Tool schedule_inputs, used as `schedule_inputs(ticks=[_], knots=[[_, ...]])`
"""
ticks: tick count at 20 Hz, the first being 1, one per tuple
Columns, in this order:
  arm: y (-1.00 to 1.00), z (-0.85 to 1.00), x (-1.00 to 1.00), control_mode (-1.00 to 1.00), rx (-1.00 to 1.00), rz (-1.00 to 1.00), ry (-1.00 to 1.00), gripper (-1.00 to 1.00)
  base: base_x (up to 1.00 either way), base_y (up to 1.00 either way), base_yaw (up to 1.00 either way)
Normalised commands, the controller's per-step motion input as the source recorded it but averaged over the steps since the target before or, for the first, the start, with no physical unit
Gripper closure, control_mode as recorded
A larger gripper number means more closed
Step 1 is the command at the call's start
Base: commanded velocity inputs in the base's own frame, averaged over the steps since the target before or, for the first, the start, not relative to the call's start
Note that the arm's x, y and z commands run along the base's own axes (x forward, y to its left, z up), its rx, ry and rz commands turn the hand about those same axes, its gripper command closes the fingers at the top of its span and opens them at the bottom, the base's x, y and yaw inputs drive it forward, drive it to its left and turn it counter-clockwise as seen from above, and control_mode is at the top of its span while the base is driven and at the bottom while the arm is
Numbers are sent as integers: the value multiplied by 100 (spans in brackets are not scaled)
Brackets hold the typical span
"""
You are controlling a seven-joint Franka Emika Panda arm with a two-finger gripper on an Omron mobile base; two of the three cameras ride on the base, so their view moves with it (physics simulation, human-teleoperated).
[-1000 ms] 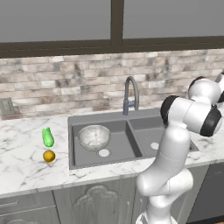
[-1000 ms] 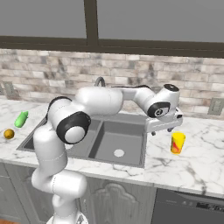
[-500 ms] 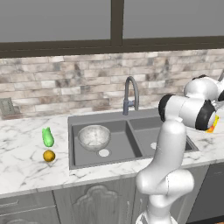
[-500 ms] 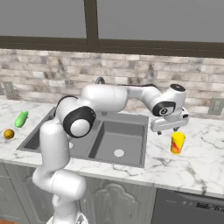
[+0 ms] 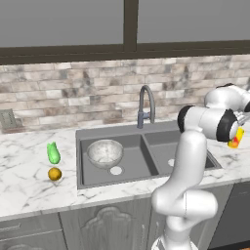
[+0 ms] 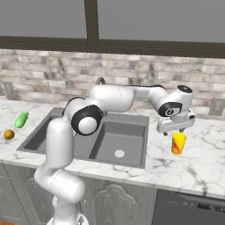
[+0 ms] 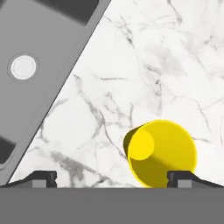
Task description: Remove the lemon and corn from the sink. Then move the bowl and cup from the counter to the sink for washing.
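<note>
The yellow cup [image 6: 178, 143] with its red mark stands upright on the marble counter right of the sink [image 6: 132, 162]. My gripper [image 6: 176, 130] hangs open just above it. In the hand view the cup [image 7: 162, 153] lies low and right, near the right fingertip [image 7: 181, 178], and the gripper [image 7: 113, 179] holds nothing. The speckled bowl [image 5: 105, 152] sits in the left basin of the sink [image 5: 146, 128]. The green corn [image 5: 53, 153] and the lemon [image 5: 54, 174] rest on the counter left of the sink. The arm partly hides the cup [image 5: 236, 138] in the left base view.
A curved grey faucet [image 5: 145, 105] rises behind the sink's divider. The right basin's drain [image 6: 119, 154] shows bare. A brick wall runs behind the counter, with an outlet [image 6: 216, 106] at the far right. The counter's front edge is some way from the cup.
The arm has swung further right, carrying the open gripper from beside the sink's right edge to just over the cup. Bowl, corn and lemon have not moved.
</note>
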Motion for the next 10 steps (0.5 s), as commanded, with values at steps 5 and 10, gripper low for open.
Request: schedule_inputs(ticks=[5,10], knots=[[-10,-16,6,-100,0,-1,0,-100,0,0,0],[-5,-16,9,-100,0,-1,0,-100,0,0,0]])
